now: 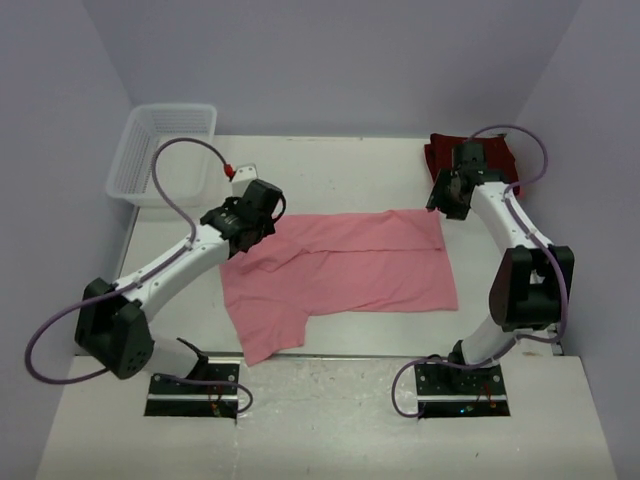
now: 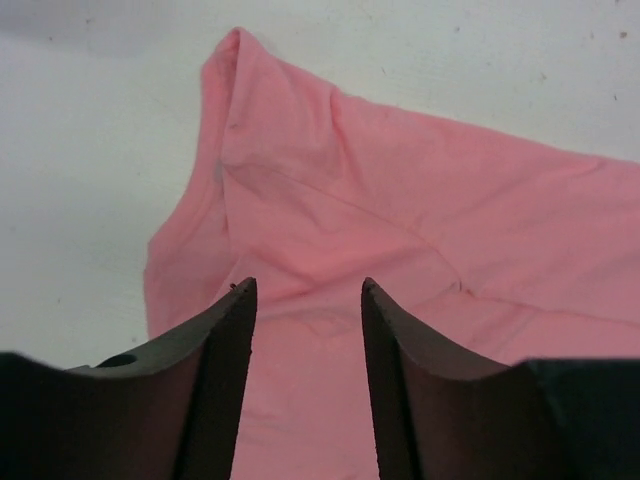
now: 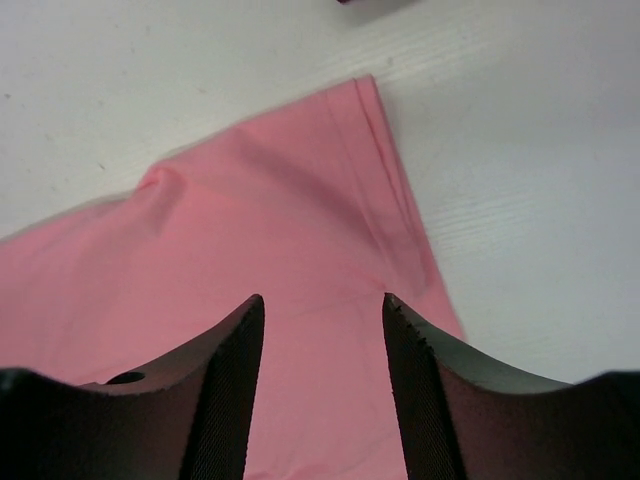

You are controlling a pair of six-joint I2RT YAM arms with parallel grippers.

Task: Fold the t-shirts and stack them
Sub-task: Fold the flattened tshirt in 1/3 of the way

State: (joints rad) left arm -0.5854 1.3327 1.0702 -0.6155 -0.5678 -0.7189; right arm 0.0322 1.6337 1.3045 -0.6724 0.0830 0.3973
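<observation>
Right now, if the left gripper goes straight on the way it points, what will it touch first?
Most likely the pink shirt: the left gripper points straight at its cloth, though how far away it is remains unclear.

maroon t-shirt [image 1: 438,155]: partly behind right arm [image 1: 500,205] | pink t-shirt [image 2: 400,200]: cropped, wrist views

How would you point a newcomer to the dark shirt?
Go to the far right corner of the white table, opposite the lattice basket. The maroon shirt lies bunched there, partly hidden by the right arm. Unlike the pink shirt spread flat mid-table, it is dark and crumpled.
</observation>
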